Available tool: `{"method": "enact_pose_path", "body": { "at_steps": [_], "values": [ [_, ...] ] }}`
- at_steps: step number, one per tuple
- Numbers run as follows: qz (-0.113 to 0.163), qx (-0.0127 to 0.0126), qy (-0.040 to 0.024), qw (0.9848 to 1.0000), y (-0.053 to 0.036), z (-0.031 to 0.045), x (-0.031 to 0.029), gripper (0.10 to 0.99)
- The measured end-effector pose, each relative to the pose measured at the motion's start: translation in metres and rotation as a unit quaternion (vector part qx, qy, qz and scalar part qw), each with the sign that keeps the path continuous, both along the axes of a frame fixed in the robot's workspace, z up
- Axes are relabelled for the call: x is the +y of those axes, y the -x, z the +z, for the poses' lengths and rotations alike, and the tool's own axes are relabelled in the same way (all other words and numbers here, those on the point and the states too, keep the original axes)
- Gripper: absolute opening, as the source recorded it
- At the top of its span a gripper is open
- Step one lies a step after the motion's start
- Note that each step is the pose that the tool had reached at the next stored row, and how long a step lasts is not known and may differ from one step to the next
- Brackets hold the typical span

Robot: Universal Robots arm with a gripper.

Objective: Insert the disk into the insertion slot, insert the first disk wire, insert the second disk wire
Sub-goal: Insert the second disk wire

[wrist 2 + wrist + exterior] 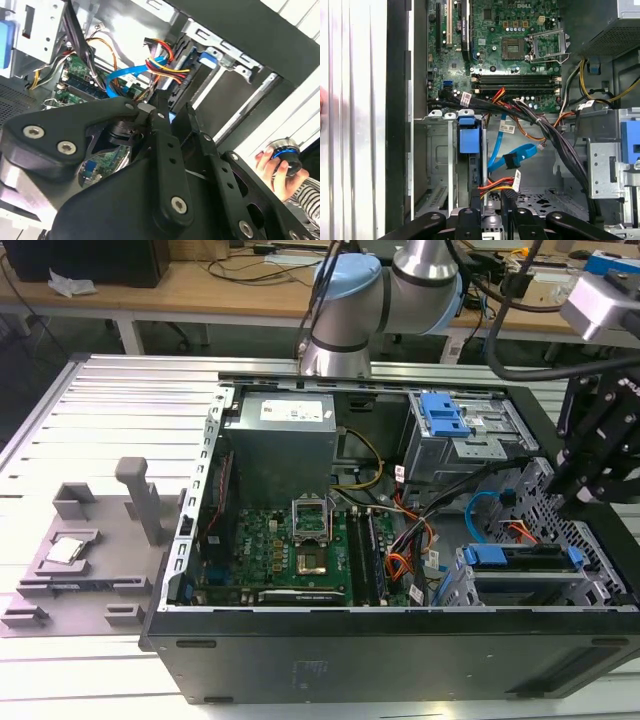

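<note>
The disk point(520, 558), in its blue carrier, sits inside the insertion slot point(600, 585) of the silver perforated cage at the exterior view's lower right. Its blue front tab point(469, 139) is edge-on in the first wrist view. My gripper point(565, 502) hangs just above the cage's far end. The orange-red-yellow first disk wire point(497, 185) runs right up to my gripper point(491, 200), but it is not held. The blue second disk wire point(512, 152) loops loose beside it, its dark plug point(511, 161) free. Both wires point(167, 65) point(120, 77) lie just past my gripper point(165, 107).
A taller grey cage with a blue latch point(445, 418) stands behind the slot. The motherboard point(290, 550) fills part of the case floor and the power supply point(280, 435) sits at the back. A thick black cable bundle point(555, 140) crosses near the wires. A person's hand point(275, 162) holds a knob outside the case.
</note>
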State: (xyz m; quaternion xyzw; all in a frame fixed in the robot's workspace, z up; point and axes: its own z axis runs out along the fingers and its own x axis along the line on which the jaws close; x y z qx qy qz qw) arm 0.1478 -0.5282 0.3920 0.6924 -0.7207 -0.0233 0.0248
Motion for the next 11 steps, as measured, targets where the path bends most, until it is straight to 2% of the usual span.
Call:
{"method": "enact_pose_path", "body": {
  "at_steps": [4, 6, 11],
  "values": [
    [0.0, 0.0, 0.0001, 1.0, 0.0101, -0.0023, 0.0051, 0.302],
    [0.0, 0.0, 0.0, 1.0, 0.0193, -0.0051, 0.0079, 0.302],
    [0.005, 0.0, 0.0001, 1.0, 0.0276, -0.0093, 0.0154, 0.302]
  ]
}}
